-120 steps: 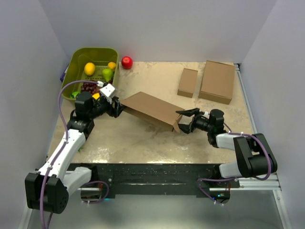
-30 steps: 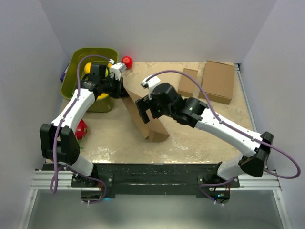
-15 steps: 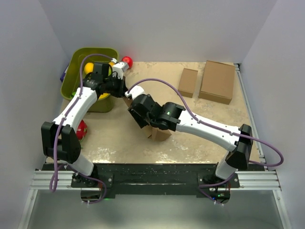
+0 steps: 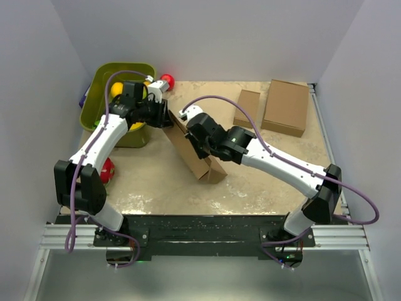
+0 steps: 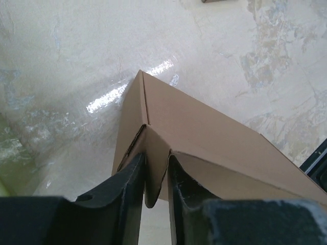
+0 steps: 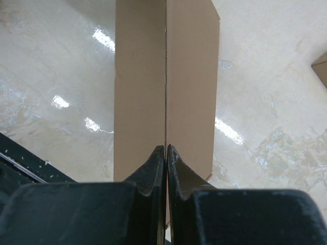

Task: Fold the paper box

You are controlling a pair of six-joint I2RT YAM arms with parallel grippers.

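The paper box (image 4: 188, 153) is a folded brown cardboard sheet standing on edge in the middle of the table, running from the far left toward the near right. My left gripper (image 4: 164, 119) holds its far corner. In the left wrist view a small flap of the paper box (image 5: 204, 127) sits between the narrow fingers of the left gripper (image 5: 156, 158). My right gripper (image 4: 199, 143) sits on the box's upper edge. In the right wrist view the right gripper (image 6: 166, 148) is shut along the ridge line of the paper box (image 6: 140, 76).
A green basket (image 4: 100, 81) of fruit stands at the far left, with a red apple (image 4: 166, 80) beside it. A small narrow brown box (image 4: 247, 108) and a medium flat brown box (image 4: 286, 106) lie at the far right. A red object (image 4: 106, 169) lies by the left arm.
My right gripper has swung from the box's left face up to its upper edge and closed there. The left arm has stayed at the far corner.
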